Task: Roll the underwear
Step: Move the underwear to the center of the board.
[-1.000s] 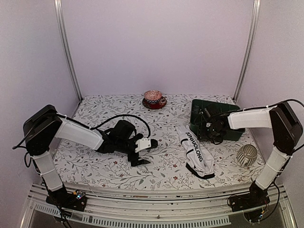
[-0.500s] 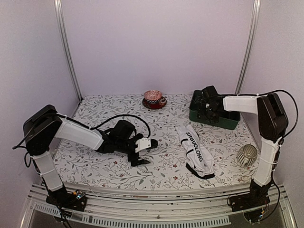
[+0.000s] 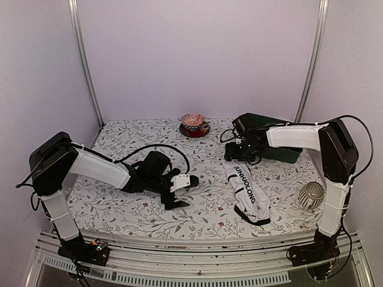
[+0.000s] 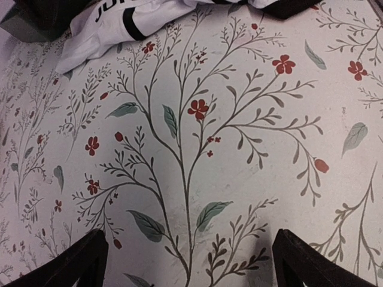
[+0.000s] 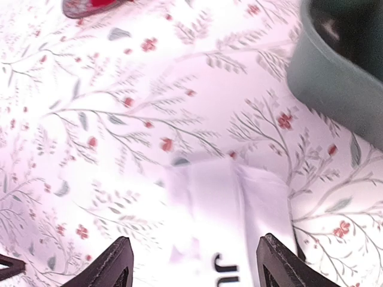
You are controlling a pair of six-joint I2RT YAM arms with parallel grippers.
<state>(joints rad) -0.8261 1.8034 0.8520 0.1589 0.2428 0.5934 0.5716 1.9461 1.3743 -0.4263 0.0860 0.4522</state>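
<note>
While the white briefs (image 3: 247, 191) are lying folded long on the floral tablecloth (image 3: 119, 209), the right gripper (image 3: 235, 153) is hovering over their far end, jaws apart and empty, likely to start the roll; the left gripper (image 3: 184, 192) is idling nearby, jaws spread.

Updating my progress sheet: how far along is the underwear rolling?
Done: the white underwear lies folded in a long strip. In hand: nothing gripped; the right end effector hangs open over its far end, the left end effector sits open, apart. Still to do: the rolling itself.
</note>
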